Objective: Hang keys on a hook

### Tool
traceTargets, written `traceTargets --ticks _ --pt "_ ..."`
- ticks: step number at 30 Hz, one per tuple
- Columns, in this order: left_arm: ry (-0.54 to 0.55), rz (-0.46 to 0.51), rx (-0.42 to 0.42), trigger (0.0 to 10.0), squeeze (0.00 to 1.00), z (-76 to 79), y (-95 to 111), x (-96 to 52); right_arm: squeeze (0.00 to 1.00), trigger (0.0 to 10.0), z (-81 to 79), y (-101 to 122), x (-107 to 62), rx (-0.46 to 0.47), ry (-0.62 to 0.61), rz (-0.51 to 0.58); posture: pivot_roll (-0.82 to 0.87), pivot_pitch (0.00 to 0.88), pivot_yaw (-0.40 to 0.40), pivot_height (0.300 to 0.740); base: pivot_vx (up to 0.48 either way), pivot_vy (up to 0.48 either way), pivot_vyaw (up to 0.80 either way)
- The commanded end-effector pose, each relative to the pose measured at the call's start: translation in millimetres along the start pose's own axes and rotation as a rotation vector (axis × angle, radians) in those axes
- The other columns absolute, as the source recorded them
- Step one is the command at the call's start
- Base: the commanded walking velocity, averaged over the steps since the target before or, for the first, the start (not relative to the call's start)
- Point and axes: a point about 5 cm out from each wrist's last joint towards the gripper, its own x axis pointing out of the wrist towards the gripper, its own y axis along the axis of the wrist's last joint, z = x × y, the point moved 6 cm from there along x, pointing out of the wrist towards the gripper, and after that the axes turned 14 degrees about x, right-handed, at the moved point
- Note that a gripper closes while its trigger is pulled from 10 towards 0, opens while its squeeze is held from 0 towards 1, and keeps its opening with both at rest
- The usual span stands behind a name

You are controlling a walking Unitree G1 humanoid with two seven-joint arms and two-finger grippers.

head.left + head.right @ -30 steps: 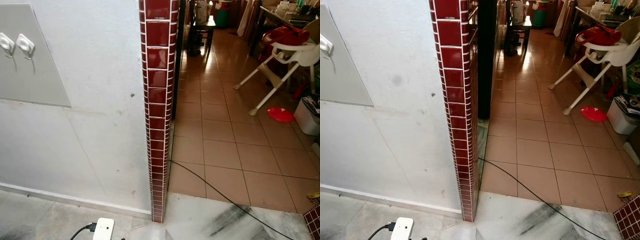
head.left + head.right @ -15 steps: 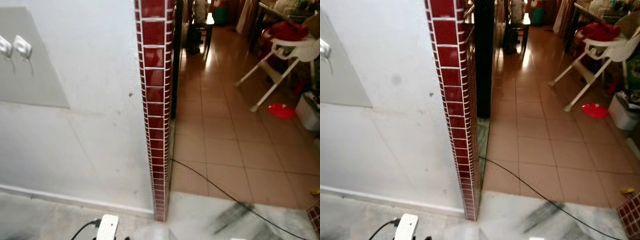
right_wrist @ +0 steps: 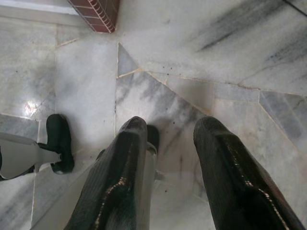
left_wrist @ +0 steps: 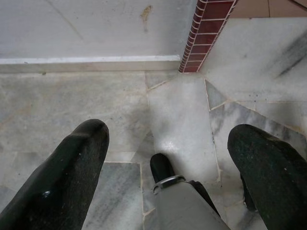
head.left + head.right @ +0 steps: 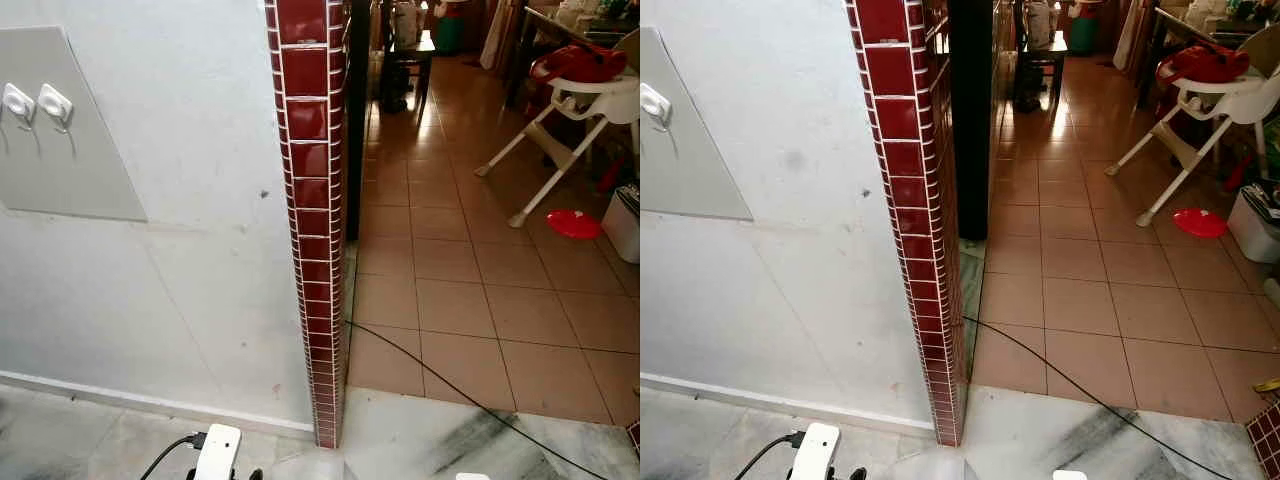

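Two white hooks (image 5: 18, 100) (image 5: 54, 102) sit side by side on a grey panel (image 5: 90, 170) on the white wall, at the far left of the head views and well above the floor. Both arms hang low over the marble floor. In the left wrist view my left gripper (image 4: 168, 134) is open, its black fingers (image 4: 76, 163) far apart with only floor and my own foot beyond them. In the right wrist view my right gripper (image 3: 172, 125) is open by a narrower gap, with nothing between its fingers (image 3: 124, 163).
A dark red tiled wall end (image 5: 310, 200) stands straight ahead. The white top of my left gripper shows in front of the wall's foot, and a black cable (image 5: 450, 390) crosses the floor. To the right a tiled room opens, with a white high chair (image 5: 580, 90), a red plate (image 5: 575, 223) and a white bin (image 5: 1255, 225).
The whole picture swayed a little and was blurred half a second ago, so the camera moved. Nothing in the scene itself has shifted.
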Motion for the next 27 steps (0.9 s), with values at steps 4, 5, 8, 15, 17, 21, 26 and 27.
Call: traceTargets --ticks 4,5,8,15,17,21,26,27 --pt "0.011 0.027 0.033 10.0 0.0 -3.3 7.4 0.7 0.0 10.0 -1.8 3.7 -0.4 -0.012 0.005 0.035 -0.07 0.0 0.057 0.74 0.0 0.0 0.0" --pt "0.011 0.027 0.033 10.0 0.0 -3.3 7.4 0.7 0.0 10.0 -1.8 3.7 -0.4 -0.012 0.005 0.035 -0.07 0.0 0.057 0.74 0.0 0.0 0.0" --pt "-0.027 0.079 0.038 10.0 0.0 -0.3 21.7 2.5 0.0 10.0 2.3 2.3 -1.4 -0.034 -0.006 0.037 -0.07 0.0 0.05 0.74 0.0 0.0 0.0" --pt "-0.004 0.072 -0.027 10.0 0.0 -7.4 19.2 1.7 0.0 10.0 1.9 -0.6 -1.9 0.005 0.008 0.028 -0.06 0.0 0.055 0.74 0.0 0.0 0.0" --pt "0.001 0.067 -0.032 10.0 0.0 -8.6 16.9 1.2 0.0 10.0 1.8 -0.6 -2.0 0.011 0.009 0.031 -0.06 0.0 0.055 0.74 0.0 0.0 0.0" --pt "-0.008 0.058 -0.065 10.0 0.0 -6.8 11.7 0.2 0.0 10.0 -0.1 -1.1 -2.1 -0.002 0.019 0.031 -0.07 0.0 0.056 0.74 0.0 0.0 0.0" --pt "0.011 0.051 -0.11 10.0 0.0 -8.4 7.9 -0.5 0.0 10.0 0.1 -3.2 -2.5 0.003 0.018 0.028 -0.07 0.0 0.046 0.74 0.0 0.0 0.0" --pt "0.011 0.051 -0.11 10.0 0.0 -8.4 7.9 -0.5 0.0 10.0 0.1 -3.2 -2.5 0.003 0.018 0.028 -0.07 0.0 0.046 0.74 0.0 0.0 0.0"
